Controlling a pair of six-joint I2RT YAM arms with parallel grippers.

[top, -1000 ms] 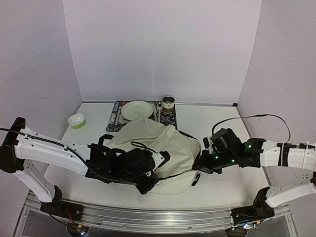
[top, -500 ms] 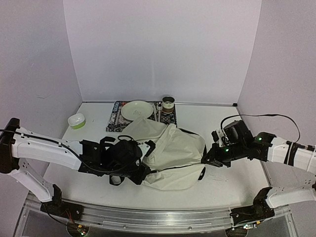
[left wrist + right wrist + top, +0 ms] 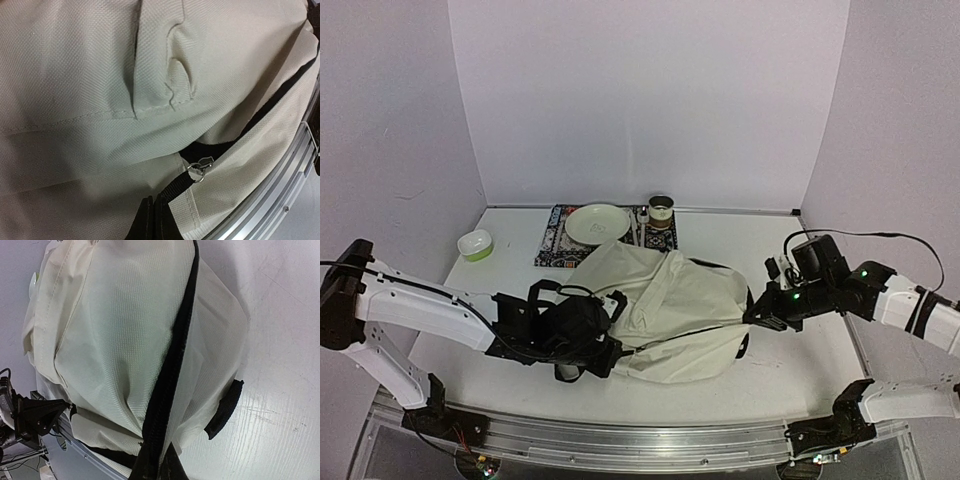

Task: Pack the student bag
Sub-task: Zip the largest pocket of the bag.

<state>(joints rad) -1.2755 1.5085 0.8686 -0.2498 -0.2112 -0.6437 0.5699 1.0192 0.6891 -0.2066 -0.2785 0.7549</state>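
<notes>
The left tool (image 3: 155, 212) is clamped shut on the black woven pull strap (image 3: 176, 186) of a small metal zip slider (image 3: 199, 169). The right tool (image 3: 159, 460) is pinched shut on the black zip band (image 3: 172, 355) at the opposite end. Between them, the large, soft cream fabric student bag (image 3: 670, 310) lies in the middle of the white surface (image 3: 790, 250), drawn out from arm to arm.

A dark gap shows beside the slider, so the zip seems not fully run there. Whether it is being opened or closed cannot be told, and the bag's contents are hidden. A round white plate (image 3: 597, 222), a small green-and-white bowl (image 3: 475, 243) and a small round tin (image 3: 661, 209) stand outside the bag at the far edge, with the bag reaching close to the plate.

My judgement is that this is the zip step, with releasing the bag left to do.
</notes>
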